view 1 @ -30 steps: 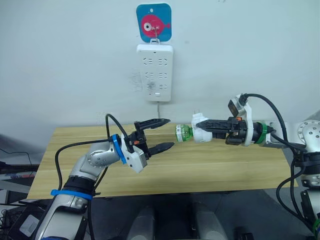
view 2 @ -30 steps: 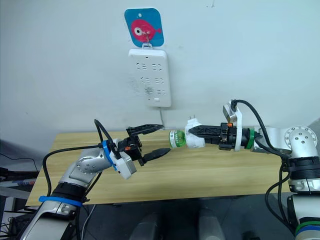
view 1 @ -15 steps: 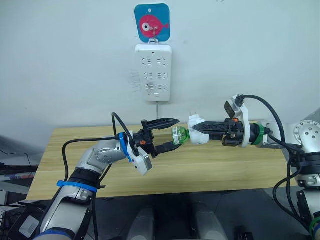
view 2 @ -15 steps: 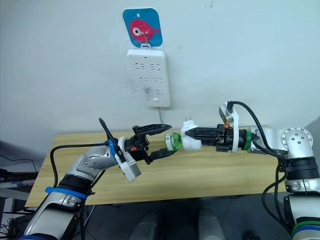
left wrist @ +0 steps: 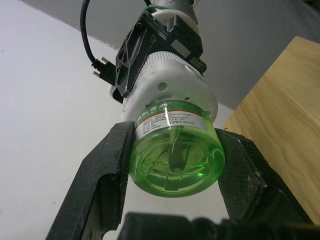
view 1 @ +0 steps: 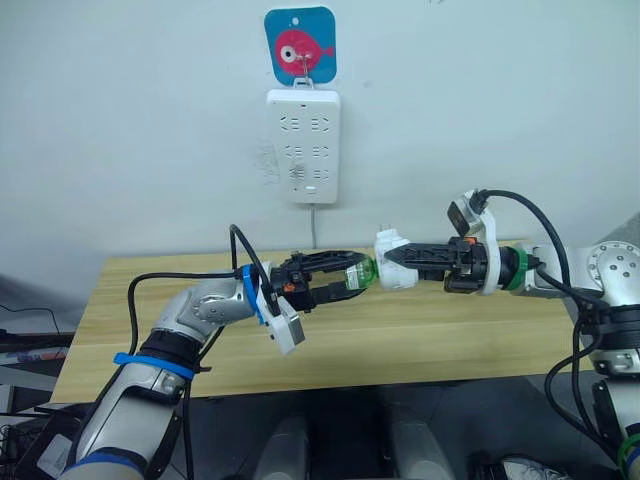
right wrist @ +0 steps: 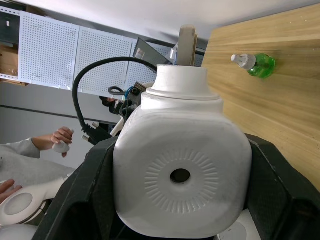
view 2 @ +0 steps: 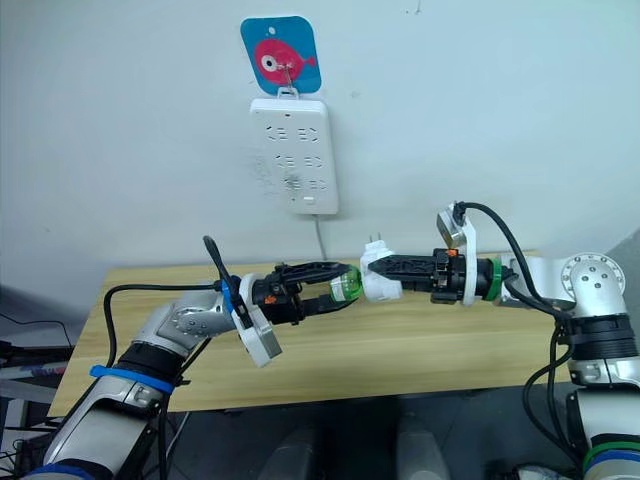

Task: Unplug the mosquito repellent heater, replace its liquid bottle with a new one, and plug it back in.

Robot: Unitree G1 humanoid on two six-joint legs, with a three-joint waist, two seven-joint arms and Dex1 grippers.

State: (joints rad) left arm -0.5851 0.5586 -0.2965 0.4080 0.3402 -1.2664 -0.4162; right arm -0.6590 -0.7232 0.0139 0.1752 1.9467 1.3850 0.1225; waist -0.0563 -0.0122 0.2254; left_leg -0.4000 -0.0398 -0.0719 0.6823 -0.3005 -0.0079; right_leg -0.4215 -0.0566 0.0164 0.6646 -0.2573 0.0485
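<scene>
Currently the heater (view 1: 392, 249) hangs below the power strip (view 1: 303, 146), clamped in the right gripper (view 1: 400, 264); the left gripper (view 1: 340, 281) pinches its green bottle (left wrist: 175, 150). Judged light, rigid, slick plastic: grip the bottle's sides and twist gently.

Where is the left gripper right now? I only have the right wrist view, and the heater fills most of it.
Observer: The left gripper is at the green bottle screwed into the heater, with its jaws against both sides of the bottle.
Operator: Are the prongs clear of the wall strip?
Observer: Yes. The prongs point up in open air, below the power strip.
Operator: Is the heater resting on anything?
Observer: No, it is held in the air above the table.
</scene>
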